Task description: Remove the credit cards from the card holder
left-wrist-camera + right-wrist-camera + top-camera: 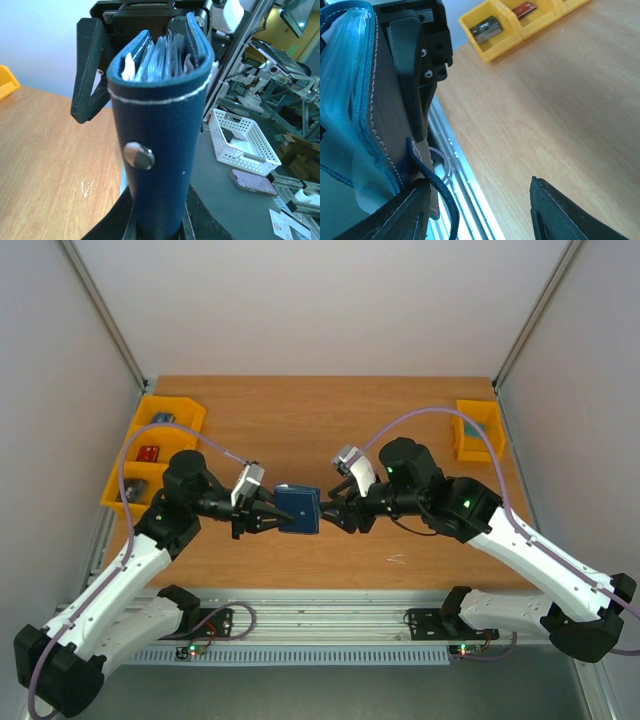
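Nearest us on the surface (300, 420), a small pale mark (397, 559) lies below the right arm. At mid-surface both arms meet. The left hand (266, 516) is clenched on the card holder (298, 507), carrying it raised off the wood. In the left wrist view the holder stands upright, its metal snap (139, 155) facing the camera and its mouth gaping upward. Clear sleeves fan out inside, with pale edges, likely the credit cards (129, 67), tucked among them. The right hand (335, 512) is released, fingers spread wide, one finger (395, 215) touching the holder's loose strap. Farther back, yellow bins (165, 425) sit at the left edge and one yellow bin (478, 430) at the right.
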### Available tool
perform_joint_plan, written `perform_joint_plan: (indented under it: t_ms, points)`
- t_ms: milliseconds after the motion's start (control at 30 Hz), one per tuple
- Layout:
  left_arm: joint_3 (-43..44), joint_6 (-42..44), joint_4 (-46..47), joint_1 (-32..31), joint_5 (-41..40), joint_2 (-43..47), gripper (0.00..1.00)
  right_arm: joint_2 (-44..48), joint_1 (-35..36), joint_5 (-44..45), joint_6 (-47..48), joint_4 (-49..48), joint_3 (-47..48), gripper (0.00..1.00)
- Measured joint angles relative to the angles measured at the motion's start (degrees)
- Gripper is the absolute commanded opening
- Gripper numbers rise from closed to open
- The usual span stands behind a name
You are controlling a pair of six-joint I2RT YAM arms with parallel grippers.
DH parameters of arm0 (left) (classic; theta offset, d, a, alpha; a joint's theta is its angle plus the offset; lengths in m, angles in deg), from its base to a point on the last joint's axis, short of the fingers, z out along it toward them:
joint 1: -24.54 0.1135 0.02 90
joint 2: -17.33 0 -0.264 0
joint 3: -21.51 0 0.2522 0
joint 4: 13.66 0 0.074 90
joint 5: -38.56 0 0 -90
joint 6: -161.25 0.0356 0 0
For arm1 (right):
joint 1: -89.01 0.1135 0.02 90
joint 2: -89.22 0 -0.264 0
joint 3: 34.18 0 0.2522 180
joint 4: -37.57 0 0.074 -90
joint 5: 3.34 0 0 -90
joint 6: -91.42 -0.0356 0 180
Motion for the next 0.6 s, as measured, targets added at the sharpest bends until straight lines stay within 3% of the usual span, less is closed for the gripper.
perform_joint_plan:
  t_ms: [467, 533, 600]
  points:
    - [0.3, 2.1, -1.9, 0.1, 4.1, 0.8, 0.0, -4.3, -0.9, -10.0, 0.5, 0.3, 2.3, 0.6]
    - [0.3, 2.0, -2.0, 0.2, 4.7, 1.1, 0.0, -4.8, -1.0, -12.2, 0.5, 0.3, 2.7, 0.53]
    - [0.3, 1.8, -1.9, 0.2, 5.4, 1.4, 0.0, -4.9, -1.0, -14.1, 0.4, 0.0, 2.7, 0.34]
